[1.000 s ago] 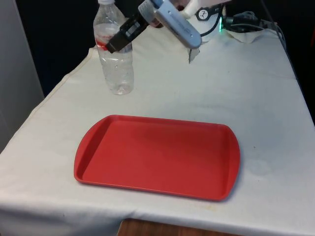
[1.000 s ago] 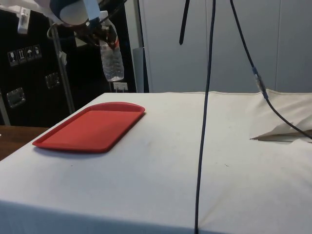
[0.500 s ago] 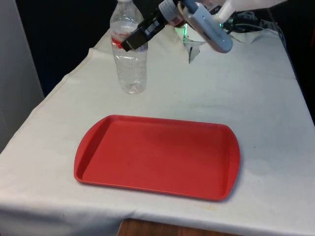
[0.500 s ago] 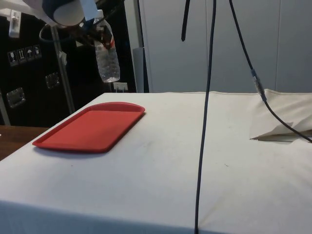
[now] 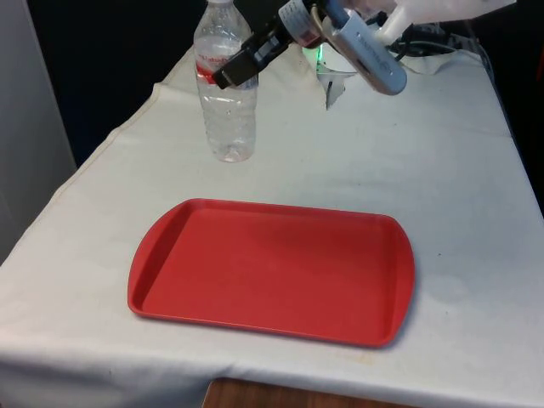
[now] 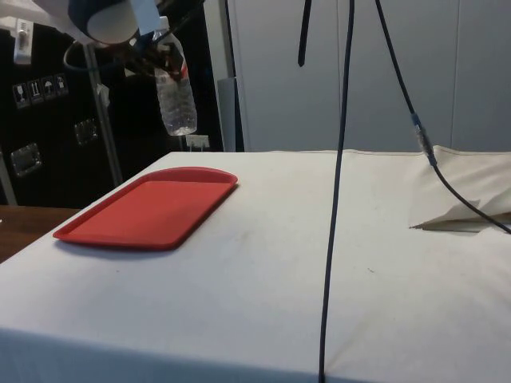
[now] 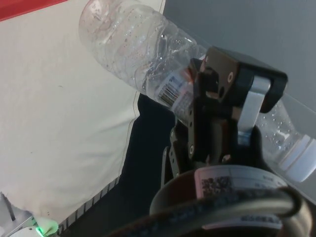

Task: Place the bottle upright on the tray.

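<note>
In the front view, I am holding a clear plastic bottle (image 5: 226, 85) in the air beyond the far edge of the red tray (image 5: 272, 270), towards the front view's left. The gripper (image 5: 235, 68) is pinching the bottle at its red label band, high on the body, which I judge is keeping it hanging upright, cap up, ready to lower base first. In the side view, the bottle (image 6: 176, 96) is hanging well above the white cloth (image 6: 319, 255), just past the tray's (image 6: 148, 209) far end, so it is not yet over its target. In the wrist view, the black fingers (image 7: 217, 94) are pressing against both sides of the bottle (image 7: 143, 44) at its barcode label; it is looking empty, ribbed and see-through, with a white cap.
</note>
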You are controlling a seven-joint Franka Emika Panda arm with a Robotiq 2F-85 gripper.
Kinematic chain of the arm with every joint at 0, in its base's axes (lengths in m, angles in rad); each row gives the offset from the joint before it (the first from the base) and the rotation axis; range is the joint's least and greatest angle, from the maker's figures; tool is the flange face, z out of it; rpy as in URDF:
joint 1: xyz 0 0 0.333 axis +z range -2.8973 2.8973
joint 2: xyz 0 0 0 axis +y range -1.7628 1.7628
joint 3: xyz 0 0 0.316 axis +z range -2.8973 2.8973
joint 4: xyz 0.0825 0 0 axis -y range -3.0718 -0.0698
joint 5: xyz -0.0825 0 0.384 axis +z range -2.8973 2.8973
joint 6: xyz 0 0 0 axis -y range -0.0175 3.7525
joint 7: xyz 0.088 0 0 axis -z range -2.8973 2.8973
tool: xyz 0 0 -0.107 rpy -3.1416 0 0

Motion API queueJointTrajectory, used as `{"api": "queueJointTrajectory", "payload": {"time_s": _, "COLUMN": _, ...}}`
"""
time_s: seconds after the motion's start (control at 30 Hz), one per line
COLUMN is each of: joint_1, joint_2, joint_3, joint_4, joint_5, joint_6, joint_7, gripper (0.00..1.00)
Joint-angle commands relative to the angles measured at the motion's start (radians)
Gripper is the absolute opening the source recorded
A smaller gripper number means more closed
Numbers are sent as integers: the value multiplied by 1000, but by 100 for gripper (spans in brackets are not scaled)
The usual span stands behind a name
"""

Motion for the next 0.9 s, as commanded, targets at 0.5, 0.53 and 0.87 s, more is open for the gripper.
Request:
{"api": "queueJointTrajectory", "payload": {"time_s": 0.5, "joint_1": 4, "joint_2": 20, "joint_3": 17, "joint_4": 23, "joint_5": -40, "joint_6": 0, "joint_7": 34, "gripper": 34}}
{"api": "queueJointTrajectory", "payload": {"time_s": 0.53, "joint_1": 4, "joint_2": 23, "joint_3": 19, "joint_4": 26, "joint_5": -45, "joint_6": 0, "joint_7": 40, "gripper": 34}}
{"api": "queueJointTrajectory", "payload": {"time_s": 0.87, "joint_1": 0, "joint_2": 33, "joint_3": 38, "joint_4": 37, "joint_5": -78, "joint_6": -2, "joint_7": 71, "gripper": 34}}
